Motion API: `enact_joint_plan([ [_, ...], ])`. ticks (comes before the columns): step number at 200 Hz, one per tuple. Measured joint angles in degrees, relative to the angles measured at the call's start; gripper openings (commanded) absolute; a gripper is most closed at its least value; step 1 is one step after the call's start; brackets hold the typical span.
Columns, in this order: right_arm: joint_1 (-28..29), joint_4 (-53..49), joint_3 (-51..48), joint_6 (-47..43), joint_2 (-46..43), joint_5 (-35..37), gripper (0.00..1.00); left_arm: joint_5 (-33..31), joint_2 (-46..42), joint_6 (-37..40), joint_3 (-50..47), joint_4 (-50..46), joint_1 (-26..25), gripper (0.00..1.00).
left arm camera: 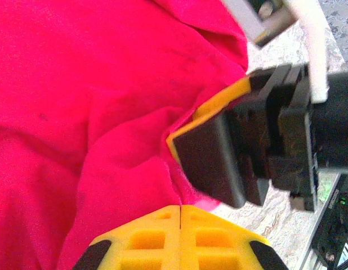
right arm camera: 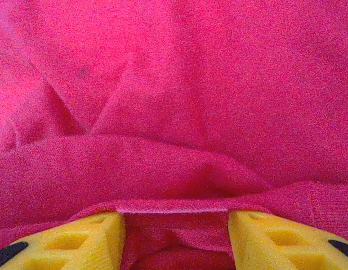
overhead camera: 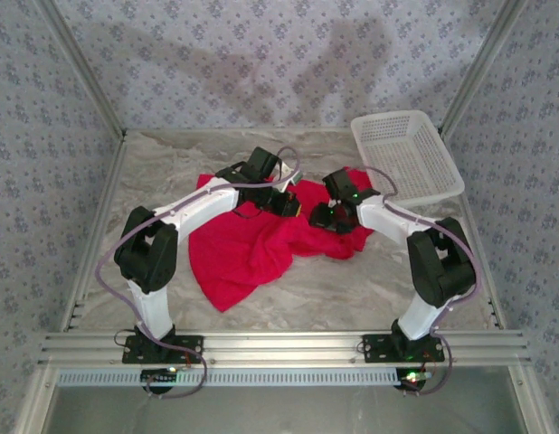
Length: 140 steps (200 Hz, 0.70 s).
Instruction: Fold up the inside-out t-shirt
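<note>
Left jaws are clenched on a fold of the shirt [left arm camera: 78, 112], bottom centre of the left wrist view. Right jaws stand released, astride a hem. The shirt lies crumpled mid-desk [overhead camera: 352, 289], centre of the top view.

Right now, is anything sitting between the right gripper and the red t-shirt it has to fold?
Nothing visible does. The right gripper is down on the t-shirt, its fingers apart with a fold of the red cloth lying between them. The white mesh basket stands off to the far right, not between the two.
</note>
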Motion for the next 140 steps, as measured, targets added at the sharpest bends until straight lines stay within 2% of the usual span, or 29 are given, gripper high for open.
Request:
enact_joint_plan([
  [7, 0.3, 0.7, -0.6, 0.5, 0.0, -0.6, 0.31, 0.1, 0.0, 0.0, 0.0, 0.0, 0.1, 0.0],
  [15, 0.5, 1.1, -0.8, 1.0, 0.0, -1.2, 0.09, 0.2, 0.0, 0.0, 0.0, 0.0, 0.1, 0.0],
  [20, 0.6, 1.2, -0.9, 1.6, 0.0, -1.6, 0.0, 0.3, 0.0, -0.1, 0.0, 0.0, 0.2, 0.0],
  [61, 0.4, 0.4, -0.8, 2.8, -2.1, -2.3, 0.0, 2.1, 0.0, -1.4, -0.7, 1.0, 2.2, 0.0],
  [88, 0.4, -2.6, -0.6, 2.7, -10.4, -2.2, 0.0, 2.5, 0.1, -2.0, -0.8, 2.1, 4.2, 0.0],
  [117, 0.2, -4.9, 0.0, 2.5, -20.5, 0.0, 0.0, 2.3, 1.0, -2.0, -0.7, 2.2, 5.1, 0.05],
  [140, -1.6, -5.8, 1.6, 1.7, -22.1, 0.8, 0.0, 2.3, 1.1, -1.9, -0.7, 2.2, 4.9, 0.11],
])
